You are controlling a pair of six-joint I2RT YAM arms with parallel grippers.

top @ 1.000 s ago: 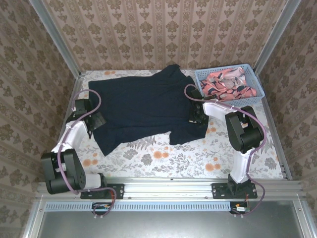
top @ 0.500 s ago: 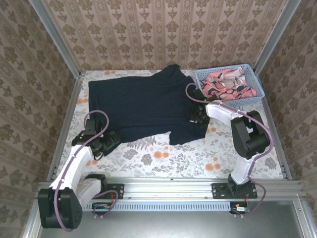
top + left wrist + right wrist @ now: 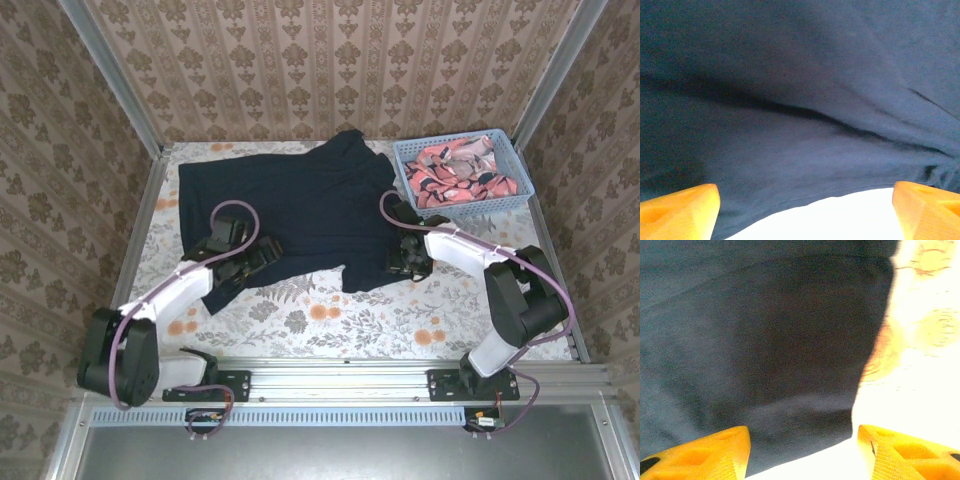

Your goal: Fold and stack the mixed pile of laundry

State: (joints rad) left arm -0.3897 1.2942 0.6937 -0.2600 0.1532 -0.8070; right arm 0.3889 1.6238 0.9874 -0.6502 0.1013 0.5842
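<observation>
Here we go: the navy T-shirt (image 3: 300,205) is spread flat over the middle of the table (image 3: 330,320), reaching toward the far-left corner. It's soft, light cloth that will sag and drag the moment I lift it, so I want hems and corners, not the middle. The pink garment (image 3: 460,168) sits bunched in the blue basket (image 3: 468,204) at the far-right corner (just as limp, I'd judge, and best pinched at a fold on top). My left gripper (image 3: 258,258) hangs low over the shirt's near-left hem, its orange fingers (image 3: 680,210) spread wide with the hem line running between them, nothing pinched. My right gripper (image 3: 403,260) is down at the shirt's near-right corner, jaws apart too. The wrist view shows that corner lying loose between the fingers (image 3: 695,455), bright tablecloth beside it, no cloth clamped. Both empty, then, and two good hem grips on offer!
</observation>
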